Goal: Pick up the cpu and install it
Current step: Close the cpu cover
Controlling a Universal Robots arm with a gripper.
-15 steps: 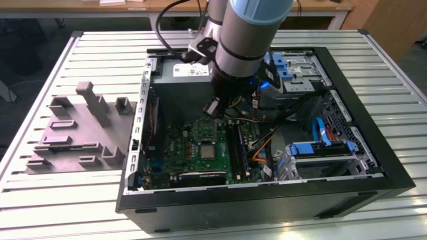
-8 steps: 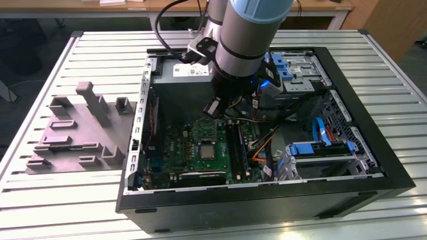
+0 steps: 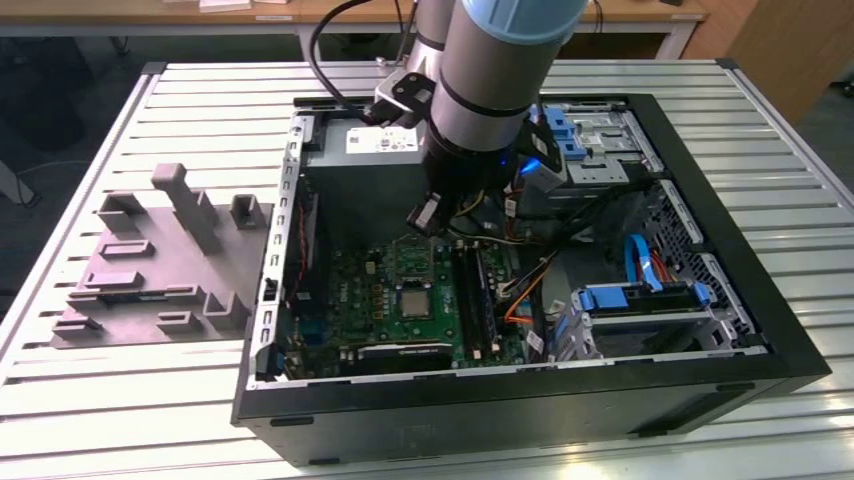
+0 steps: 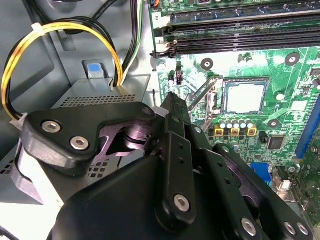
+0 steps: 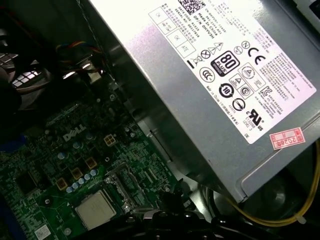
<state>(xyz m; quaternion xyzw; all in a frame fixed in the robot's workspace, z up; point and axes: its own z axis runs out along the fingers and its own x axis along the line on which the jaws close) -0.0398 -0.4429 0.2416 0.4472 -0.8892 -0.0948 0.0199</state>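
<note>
1. The cpu [image 4: 244,97] sits flat in its socket [image 4: 220,102] on the green board [image 4: 280,70]; you see it in both wrist views and, smaller, in the exterior view [image 3: 412,300].
2. The gripper [image 4: 172,100] hangs above the board, beside the socket and apart from the cpu; nothing is in its grasp.
3. In the second wrist view the dark fingers [image 4: 175,120] run together to a single narrow tip with no gap you can make out, so they look pressed together.
4. That same view shows you the socket's metal lever [image 4: 200,92] raised at a slant next to the cpu, and the yellow and black wires [image 4: 20,55] looping over the grey case wall.
5. The first wrist view gives you the cpu's [image 5: 95,209] pale top from another side, next to the grey power supply [image 5: 215,75] with its label.
6. The exterior view shows you the arm [image 3: 494,90] reaching into the open case [image 3: 747,330], and the grey tray [image 3: 147,270] on the table [image 3: 80,400], well apart from the case's inside.
</note>
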